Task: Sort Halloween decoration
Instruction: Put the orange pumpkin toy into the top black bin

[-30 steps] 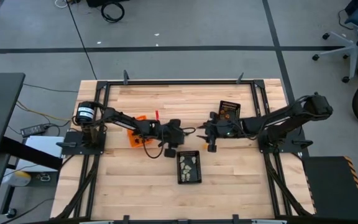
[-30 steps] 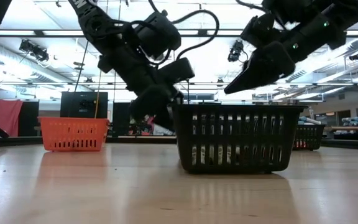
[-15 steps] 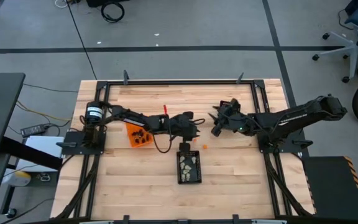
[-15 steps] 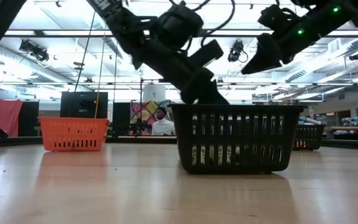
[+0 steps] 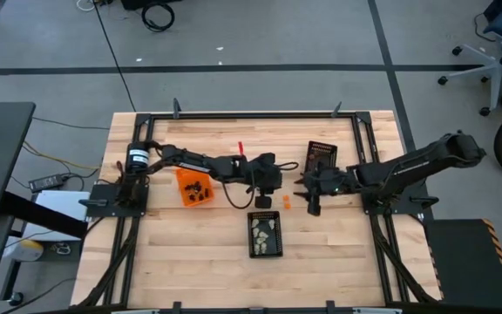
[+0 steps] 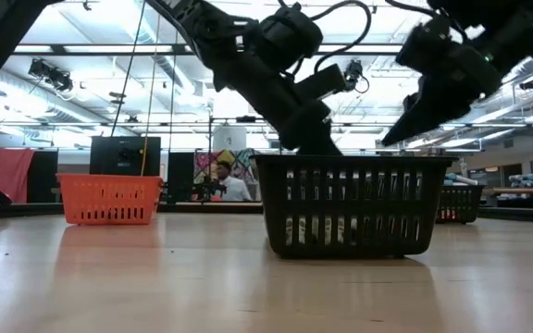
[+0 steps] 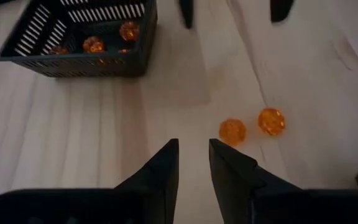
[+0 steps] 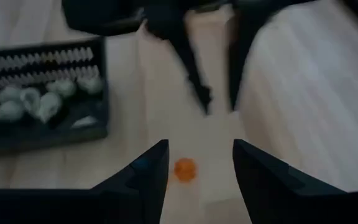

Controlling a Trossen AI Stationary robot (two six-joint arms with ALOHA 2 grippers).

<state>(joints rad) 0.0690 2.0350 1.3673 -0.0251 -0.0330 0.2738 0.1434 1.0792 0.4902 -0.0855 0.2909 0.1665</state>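
Two tiny orange pieces (image 7: pixel 232 131) (image 7: pixel 271 121) lie loose on the wood, showing as a speck (image 5: pixel 286 202) in the high view. My left gripper (image 7: pixel 193 163) is open a little and points at them from the table's left, short of them. My right gripper (image 8: pixel 196 163) is open and comes from the right. One orange piece (image 8: pixel 185 168) shows in the gap between its fingers, untouched. In the low view the right gripper (image 6: pixel 405 129) hangs above the near bin's rim. Pale grey-white pieces (image 8: pixel 39 102) lie in the near black mesh bin (image 5: pixel 265 234).
The far black mesh bin (image 7: pixel 79 59) holds orange pieces (image 7: pixel 129 30). The orange bin (image 5: pixel 194 187), on the left, holds dark pieces. Both grippers crowd the middle of the table, between the near black bin and the far one. Bare wood lies toward the near edge.
My left gripper has swung from beside the orange bin toward the table's right, to the middle. My right gripper went toward the far black bin, then came back toward the near edge and now sits over the loose orange pieces.
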